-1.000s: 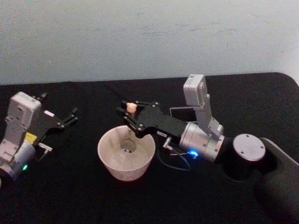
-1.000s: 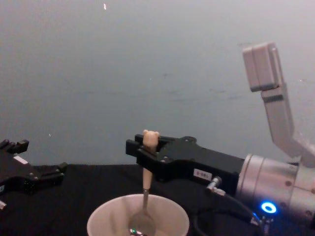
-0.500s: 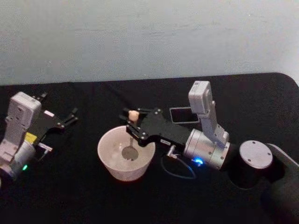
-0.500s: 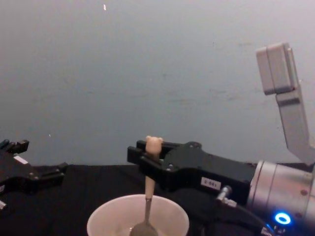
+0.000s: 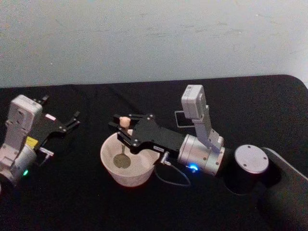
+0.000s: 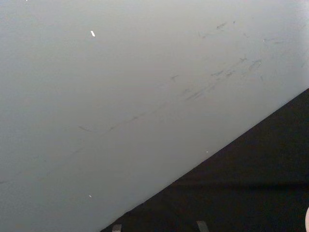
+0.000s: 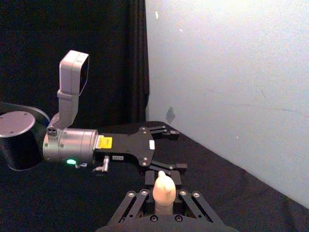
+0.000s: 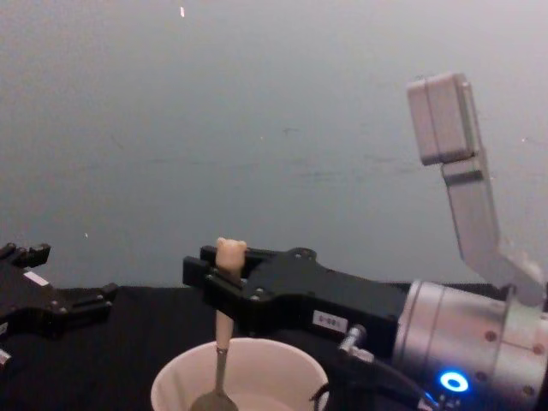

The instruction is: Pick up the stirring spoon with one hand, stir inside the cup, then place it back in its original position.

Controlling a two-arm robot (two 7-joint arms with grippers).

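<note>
On the black table (image 5: 144,207), with the black left claw (image 5: 72,120) idle at the left, spread and empty, carries the black two-fingered right claw (image 5: 120,124) further left over the wide cream-white cup (image 5: 139,175) than a moment ago: apparently mid-stir. Clamps the slim bear-topped cream-handled spoon (image 8: 224,321) near upright, bear up, metal bowl down in the cup's left side.

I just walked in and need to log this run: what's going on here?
The right gripper is shut on the stirring spoon, gripping its cream handle just below the bear head. The spoon's metal bowl end hangs down inside the cup, which stands on the black table. That fits the stirring step. The left gripper sits open off to the robot's left, holding nothing.
</note>
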